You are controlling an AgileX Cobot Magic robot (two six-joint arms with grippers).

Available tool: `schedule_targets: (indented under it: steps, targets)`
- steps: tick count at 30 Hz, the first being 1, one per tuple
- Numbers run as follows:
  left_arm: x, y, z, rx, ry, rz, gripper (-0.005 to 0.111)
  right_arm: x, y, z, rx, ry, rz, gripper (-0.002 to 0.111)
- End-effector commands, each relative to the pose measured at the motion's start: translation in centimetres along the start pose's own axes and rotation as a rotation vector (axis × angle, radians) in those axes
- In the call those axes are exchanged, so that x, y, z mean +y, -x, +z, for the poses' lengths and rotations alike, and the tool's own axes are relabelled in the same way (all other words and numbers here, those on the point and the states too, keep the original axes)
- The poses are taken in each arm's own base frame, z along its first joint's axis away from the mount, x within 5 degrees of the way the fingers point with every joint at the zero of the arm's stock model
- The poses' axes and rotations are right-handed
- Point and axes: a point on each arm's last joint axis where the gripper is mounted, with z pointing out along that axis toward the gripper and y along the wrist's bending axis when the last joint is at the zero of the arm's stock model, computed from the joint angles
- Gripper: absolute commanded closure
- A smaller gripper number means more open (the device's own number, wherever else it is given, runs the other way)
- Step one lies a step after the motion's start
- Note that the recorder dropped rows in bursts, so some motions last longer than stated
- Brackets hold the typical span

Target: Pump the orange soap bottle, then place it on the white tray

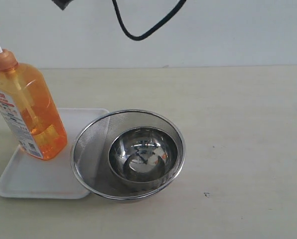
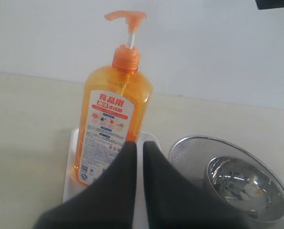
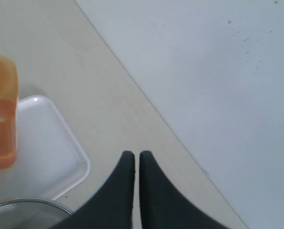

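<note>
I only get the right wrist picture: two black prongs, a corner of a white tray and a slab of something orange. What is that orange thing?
Observer: A tall translucent orange plastic soap bottle with an orange pump head. It stands on the flat white rectangular tray.
Operator: And that sliver of metal rim at the edge of my picture?
Observer: That is a round steel mesh strainer bowl beside the tray, with a smaller shiny steel bowl sitting inside it.
Operator: Where is the other claw?
Observer: The left claw is shut on nothing. The exterior view shows no claw near the bottle.
</note>
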Motion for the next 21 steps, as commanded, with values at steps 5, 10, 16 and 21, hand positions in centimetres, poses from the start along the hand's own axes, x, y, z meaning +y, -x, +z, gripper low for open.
schedule_targets:
  steps: [5,10,16,21]
  targets:
    - [0.0,0.0,0.0,-0.011,-0.004,0.0,0.102,-3.0,-1.4,-0.9,0.088,-0.03,0.101,0.108]
    - [0.0,0.0,0.0,-0.011,-0.004,0.0,0.102,-3.0,-2.0,-0.8,0.142,-0.008,0.102,0.108]
    - [0.0,0.0,0.0,-0.011,-0.004,0.0,0.102,-1.9,-3.4,0.3,0.198,0.043,0.088,0.108]
    - [0.0,0.0,0.0,-0.011,-0.004,0.0,0.102,-1.6,-3.9,0.8,0.209,0.043,0.084,0.108]
